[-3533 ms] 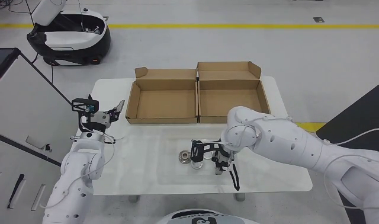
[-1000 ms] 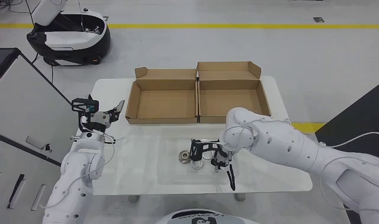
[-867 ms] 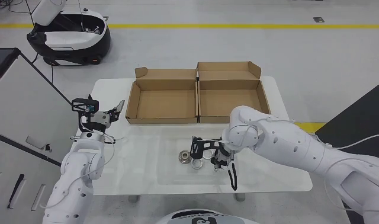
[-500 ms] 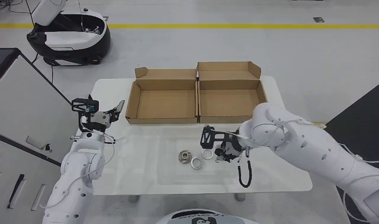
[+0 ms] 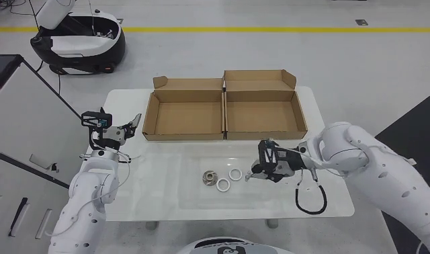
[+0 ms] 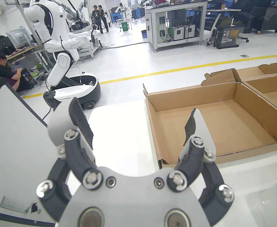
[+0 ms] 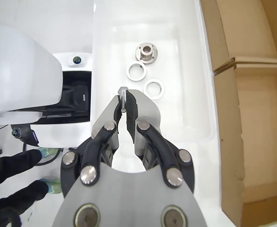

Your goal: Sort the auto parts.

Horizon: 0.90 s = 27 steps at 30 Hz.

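The right gripper (image 7: pixel 123 101) is clamping its fingers on a small bolt (image 7: pixel 122 94). The threaded shank is being pinched between the ribbed black pads, and the hex head is poking out past the fingertips toward the flanged hub (image 5: pixel 208 179). That hub is sitting flange-down on the white table (image 5: pixel 161 187) with its bore facing up. Two plain metal rings are lying flat on the hub's right. The first ring (image 5: pixel 222 184) is resting just beside the flange, and the second ring (image 5: pixel 236 175) is lying just past it, slightly nearer the boxes, with a small gap between the two. The right gripper is hanging farther to the hub's right again, beyond the second ring, and the bolt is sitting at the end nearest the rings but apart from them. Behind the hub, along the table's far side, two open cardboard boxes are standing side by side with their walls touching. The left box (image 5: pixel 183 116) is sitting behind and slightly left of the hub, and the right box (image 5: pixel 263 113) is sitting behind and to its right. The left gripper (image 6: pixel 133 106) is hanging well to the hub's left, by the table's left edge, with its fingers spread wide apart and pointing toward the left box.
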{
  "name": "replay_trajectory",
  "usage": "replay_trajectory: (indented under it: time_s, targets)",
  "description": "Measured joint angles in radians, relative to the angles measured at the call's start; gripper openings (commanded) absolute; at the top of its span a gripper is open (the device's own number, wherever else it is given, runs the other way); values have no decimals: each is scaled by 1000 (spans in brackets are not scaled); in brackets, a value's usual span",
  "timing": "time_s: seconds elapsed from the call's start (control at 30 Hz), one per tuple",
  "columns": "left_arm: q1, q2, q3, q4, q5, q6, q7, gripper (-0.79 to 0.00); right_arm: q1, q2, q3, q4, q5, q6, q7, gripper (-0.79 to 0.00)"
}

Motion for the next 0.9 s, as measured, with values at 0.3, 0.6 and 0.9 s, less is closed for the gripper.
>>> replay_trajectory:
  time_s: [0.3,0.6,0.9]
  targets:
    - [0,0,0,0,0,0,0,0,-16,22,79,-40,-49,-102,-231,-785]
    - [0,0,0,0,0,0,0,0,51,62,29,-44,-152,-102,-464,-785]
    - [0,0,0,0,0,0,0,0,62,67,18,-41,-165,-102,-497,-785]
